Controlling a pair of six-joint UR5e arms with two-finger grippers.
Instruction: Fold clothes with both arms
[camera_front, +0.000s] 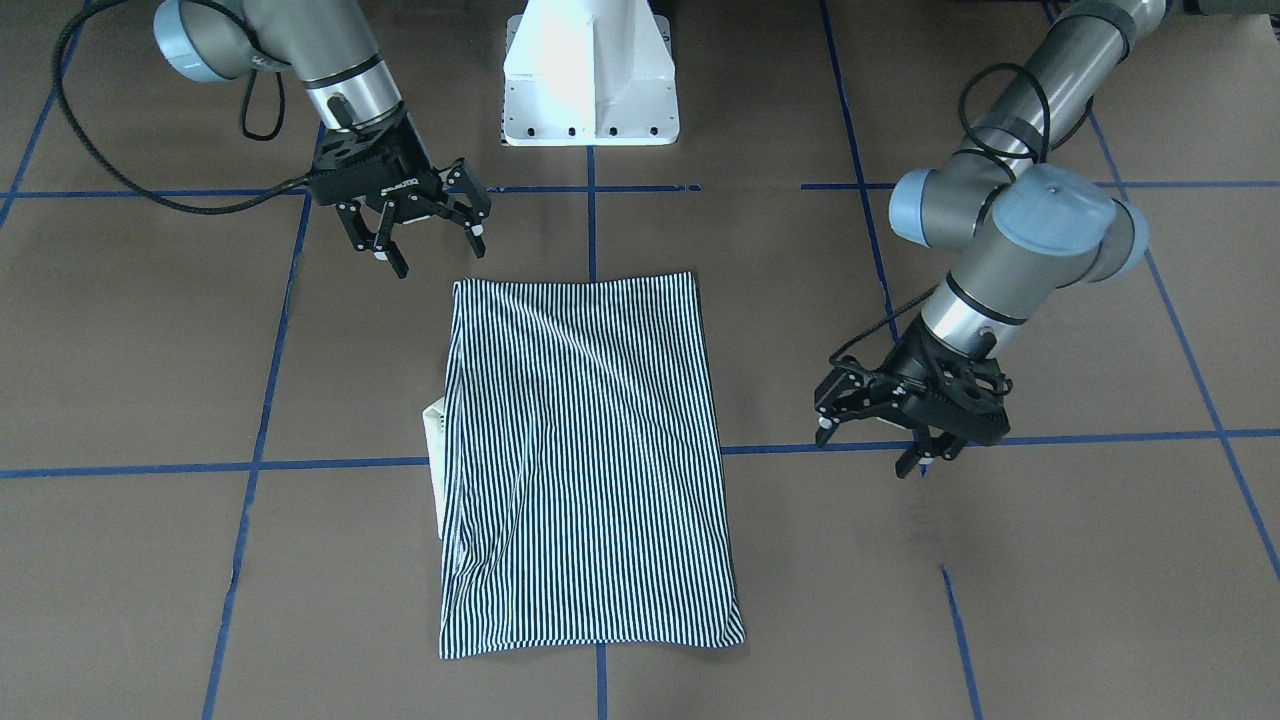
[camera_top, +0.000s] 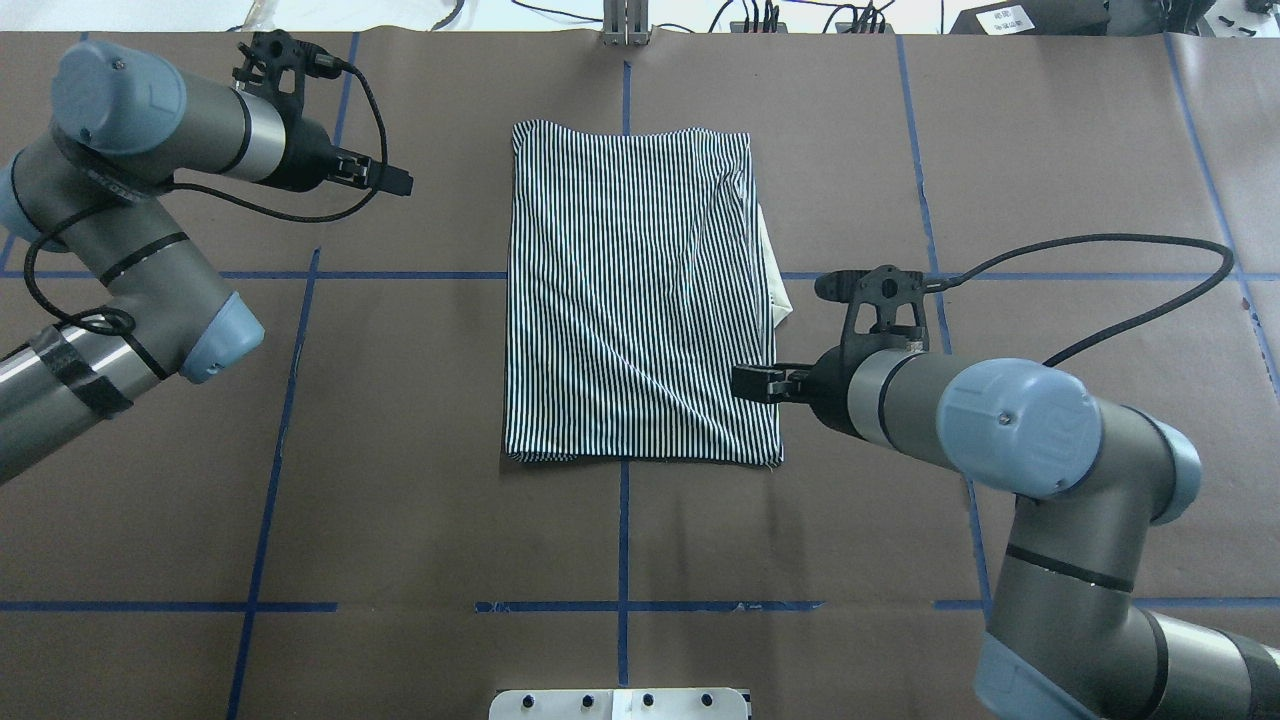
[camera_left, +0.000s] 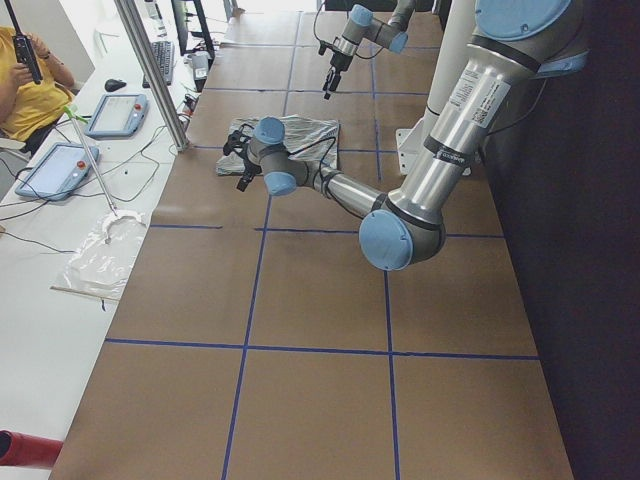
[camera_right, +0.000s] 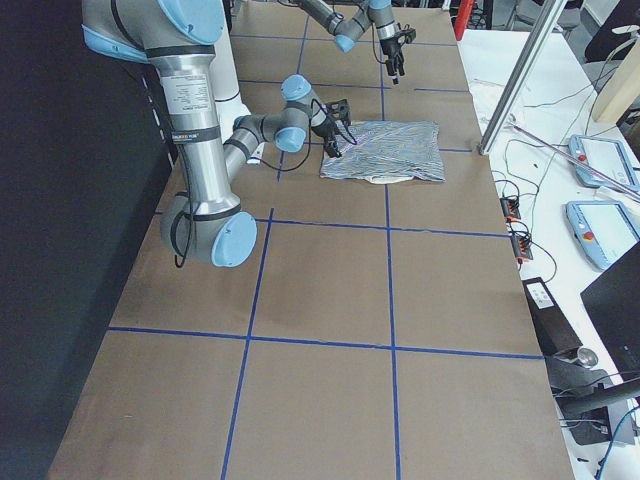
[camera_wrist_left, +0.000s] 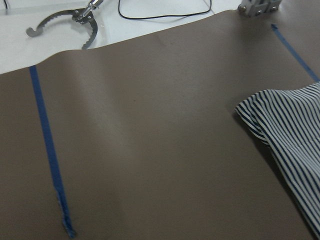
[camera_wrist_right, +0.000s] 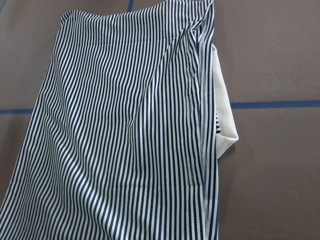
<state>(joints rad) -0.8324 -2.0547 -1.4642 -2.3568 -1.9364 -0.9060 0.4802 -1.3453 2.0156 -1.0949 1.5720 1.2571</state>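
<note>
Brown taped table (camera_front: 900, 600), folded shirt (camera_front: 585, 460) (collar (camera_front: 437, 450) peeking), left claw (camera_front: 867, 447) wide, right claw (camera_front: 440, 258) wide

— Home, workshop, what?
— A robotics lab. The table (camera_top: 400, 450) is papered brown and gridded with blue tape (camera_top: 400, 275); a left arm (camera_top: 150, 280) and right arm (camera_top: 900, 400) flank a white pedestal (camera_front: 590, 80) at its six o'clock edge.
— What else?
— Along twelve o'clock, a white bench (camera_left: 40, 300) holds teach pendants (camera_left: 115, 113) and a keyboard (camera_left: 160, 60), with a person (camera_left: 25, 95) seated there.
</note>
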